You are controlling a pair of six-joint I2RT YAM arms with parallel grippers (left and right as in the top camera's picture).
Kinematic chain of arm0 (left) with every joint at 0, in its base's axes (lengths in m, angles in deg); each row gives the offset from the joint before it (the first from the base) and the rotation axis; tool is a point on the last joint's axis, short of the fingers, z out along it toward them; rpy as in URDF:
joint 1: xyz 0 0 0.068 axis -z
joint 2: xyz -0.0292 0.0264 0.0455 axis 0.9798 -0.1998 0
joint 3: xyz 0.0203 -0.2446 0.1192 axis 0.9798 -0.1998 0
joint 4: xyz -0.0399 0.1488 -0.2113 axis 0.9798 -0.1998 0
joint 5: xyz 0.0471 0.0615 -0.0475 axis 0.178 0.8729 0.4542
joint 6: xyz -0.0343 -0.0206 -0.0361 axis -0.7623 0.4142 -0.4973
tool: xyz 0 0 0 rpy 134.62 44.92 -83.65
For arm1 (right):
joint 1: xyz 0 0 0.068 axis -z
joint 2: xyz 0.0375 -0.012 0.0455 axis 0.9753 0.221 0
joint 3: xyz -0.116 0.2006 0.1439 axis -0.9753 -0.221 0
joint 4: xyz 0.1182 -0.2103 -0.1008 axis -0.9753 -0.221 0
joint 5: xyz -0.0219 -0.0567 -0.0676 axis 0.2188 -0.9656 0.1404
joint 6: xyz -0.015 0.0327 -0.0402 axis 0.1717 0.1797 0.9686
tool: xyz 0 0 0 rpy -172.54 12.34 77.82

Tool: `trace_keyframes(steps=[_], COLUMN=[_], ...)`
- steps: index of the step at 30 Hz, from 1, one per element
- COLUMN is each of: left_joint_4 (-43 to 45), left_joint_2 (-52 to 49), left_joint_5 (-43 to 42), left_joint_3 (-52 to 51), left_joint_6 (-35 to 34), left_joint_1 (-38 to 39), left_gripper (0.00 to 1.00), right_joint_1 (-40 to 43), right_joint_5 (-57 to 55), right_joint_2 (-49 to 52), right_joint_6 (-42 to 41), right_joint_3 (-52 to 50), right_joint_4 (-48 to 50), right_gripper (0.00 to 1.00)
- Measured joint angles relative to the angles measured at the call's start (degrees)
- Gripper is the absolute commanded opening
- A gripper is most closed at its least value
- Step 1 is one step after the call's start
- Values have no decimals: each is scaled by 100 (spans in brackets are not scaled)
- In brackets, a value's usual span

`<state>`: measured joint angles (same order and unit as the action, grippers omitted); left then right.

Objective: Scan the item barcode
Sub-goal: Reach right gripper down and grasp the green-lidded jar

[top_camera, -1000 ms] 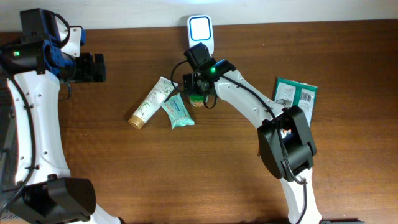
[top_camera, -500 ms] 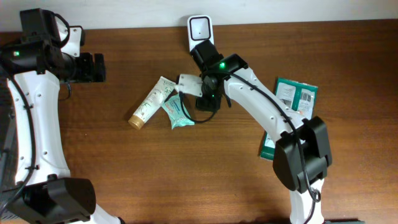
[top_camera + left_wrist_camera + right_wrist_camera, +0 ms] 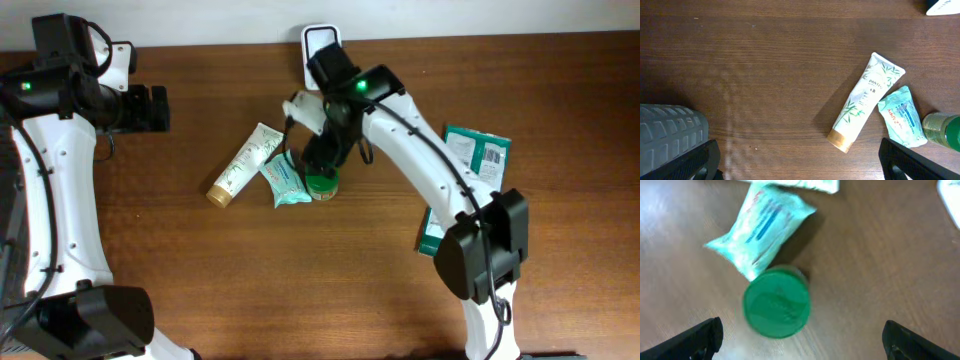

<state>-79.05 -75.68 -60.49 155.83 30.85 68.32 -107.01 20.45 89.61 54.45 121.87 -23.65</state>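
Change since earlier frames: the green-capped jar [image 3: 322, 184] was held up by the scanner [image 3: 320, 42]; it now stands on the table [image 3: 560, 270], released.
Right gripper [image 3: 800, 340]: fingers spread wide, empty, directly above the jar.
Left gripper [image 3: 797, 157]: fingers wide, empty, parked at the far left.
Step in hand: judged to be the set-down after a scan pass; this item appears not yet done.
Next move: likely a new grasp of the same jar, then a lift, barcode turned toward the scanner.
Jar: upright, round green lid, just beside the blue wipes packet [image 3: 284, 180].
Beyond: the cream tube [image 3: 243, 165] lies left of the packet; teal packages [image 3: 474, 160] well apart to the right.
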Motion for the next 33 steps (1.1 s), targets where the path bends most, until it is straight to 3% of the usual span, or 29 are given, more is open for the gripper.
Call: trace_keyframes(steps=[4,7,9,14,16,17,21,22,24,26,27,28,30,33], left_joint_4=[-2,-4,-2,-2,-2,-2,-2,-2,-2,-2,-2,-2,-2,-2], left_joint_2=[0,0,0,0,0,0,0,0,0,0,0,0,0,0], left_joint_5=[-2,-2,0,0,0,0,0,0,0,0,0,0,0,0], left_joint_3=[0,0,0,0,0,0,0,0,0,0,0,0,0,0], left_joint_6=[0,0,0,0,0,0,0,0,0,0,0,0,0,0], left_joint_1=[0,0,0,0,0,0,0,0,0,0,0,0,0,0], left_gripper=[99,99,99,99,99,99,99,99,99,99,99,99,99,99], right_joint_1=[-264,-256,-256,-256,-256,-256,-256,-256,-256,-225,-175,-127,-35,9], right_joint_5=[-164,-267,-269,-267,-267,-271,-291,-387,-1134,-1655,-1661,-1565,-1266,-1086], right_joint_2=[-7,22,46,308,308,308,308,308,308,308,308,308,308,308], right_joint_6=[1178,1519,1600,1652,1659,1641,997,748,-546,-2542,-3244,-3604,-3661,-3034], right_joint_3=[-741,-1167,-1176,-1182,-1182,-1185,-1185,-1185,-1187,-1187,-1187,-1187,-1187,-1187], right_joint_4=[402,992,1049,1097,1093,1088,1084,1088,1198,1272,1333,1412,1460,1523], right_gripper=[98,99,88,79,68,67,68,73,74,74,80,95,98,100])
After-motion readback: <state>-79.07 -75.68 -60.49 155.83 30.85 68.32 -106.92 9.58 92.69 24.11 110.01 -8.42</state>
